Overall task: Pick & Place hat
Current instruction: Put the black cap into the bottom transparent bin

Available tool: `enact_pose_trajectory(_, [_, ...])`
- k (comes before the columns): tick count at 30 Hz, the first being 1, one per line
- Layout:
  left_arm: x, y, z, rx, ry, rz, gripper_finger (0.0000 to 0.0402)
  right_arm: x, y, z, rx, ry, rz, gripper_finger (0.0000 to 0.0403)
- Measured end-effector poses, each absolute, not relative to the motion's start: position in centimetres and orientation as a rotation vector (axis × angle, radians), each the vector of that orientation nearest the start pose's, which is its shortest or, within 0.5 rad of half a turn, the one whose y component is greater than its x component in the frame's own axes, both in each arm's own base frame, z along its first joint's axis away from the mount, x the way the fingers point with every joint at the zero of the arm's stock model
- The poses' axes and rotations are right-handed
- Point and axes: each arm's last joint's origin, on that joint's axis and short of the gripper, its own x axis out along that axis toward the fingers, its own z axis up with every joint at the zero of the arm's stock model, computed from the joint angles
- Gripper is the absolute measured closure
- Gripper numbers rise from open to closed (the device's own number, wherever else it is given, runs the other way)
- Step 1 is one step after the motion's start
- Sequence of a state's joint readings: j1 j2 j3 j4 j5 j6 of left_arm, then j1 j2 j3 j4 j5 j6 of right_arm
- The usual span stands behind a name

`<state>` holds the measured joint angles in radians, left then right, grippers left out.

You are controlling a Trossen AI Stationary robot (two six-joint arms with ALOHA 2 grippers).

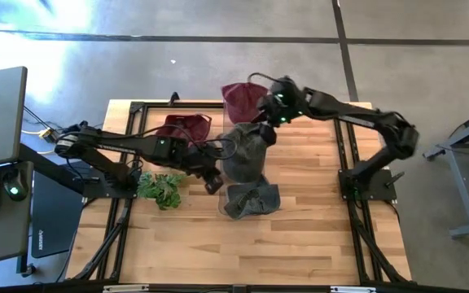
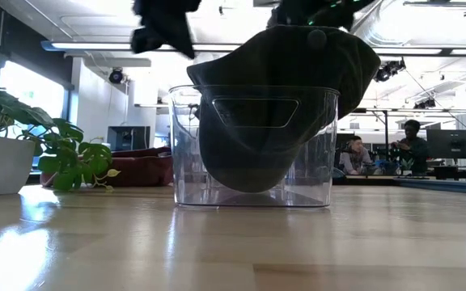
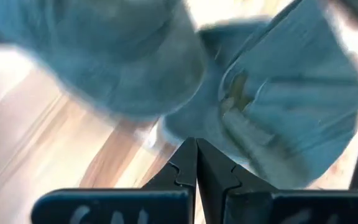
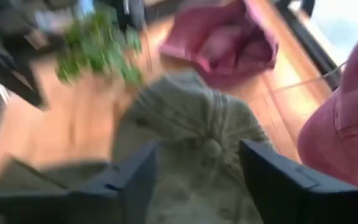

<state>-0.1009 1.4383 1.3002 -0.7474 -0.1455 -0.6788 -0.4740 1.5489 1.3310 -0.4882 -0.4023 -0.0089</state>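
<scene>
I'm looking at a light wooden table [image 1: 300, 236]. Right by my left gripper [image 1: 213, 185] sit a clear bin [image 2: 253, 145], a grey hat [image 1: 251, 199] and a small potted plant [image 1: 159, 189]. Two maroon hats [image 1: 187, 127] lie further off, one near my right gripper [image 1: 269, 114].

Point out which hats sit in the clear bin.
The dark grey hat in the middle, draped over the clear bin; the other grey hat and the maroon hat near my right gripper are on it too; only the left maroon hat lies on the table.

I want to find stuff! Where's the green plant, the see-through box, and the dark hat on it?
green plant [image 1: 159, 187], high view, on its leaves.
see-through box [image 2: 186, 145], low view, on its clear front wall near the left edge.
dark hat [image 2: 298, 56], low view, on the crown above the box rim.
</scene>
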Motion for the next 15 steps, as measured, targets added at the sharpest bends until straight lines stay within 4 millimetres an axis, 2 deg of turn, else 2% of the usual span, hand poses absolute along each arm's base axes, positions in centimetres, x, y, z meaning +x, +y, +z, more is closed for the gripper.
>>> enact_pose_trajectory(3, [29.8,-2.8,32.0,-0.528,0.795,0.322,0.0401,32.6,-15.5,31.0,0.203,0.722,-0.029,0.0124])
enact_pose_trajectory(6, [30.0,-3.2,32.1,-0.528,0.775,0.302,0.0401,34.0,-16.7,30.3,0.177,0.798,-0.004,0.0094])
enact_pose_trajectory(11, [30.0,-3.3,32.1,-0.527,0.783,0.256,0.0401,35.5,-18.5,28.2,0.224,0.868,0.059,0.0085])
enact_pose_trajectory(15, [30.0,-3.3,32.1,-0.52,0.782,0.259,0.0401,35.7,-18.2,27.5,0.259,0.869,0.185,0.0085])
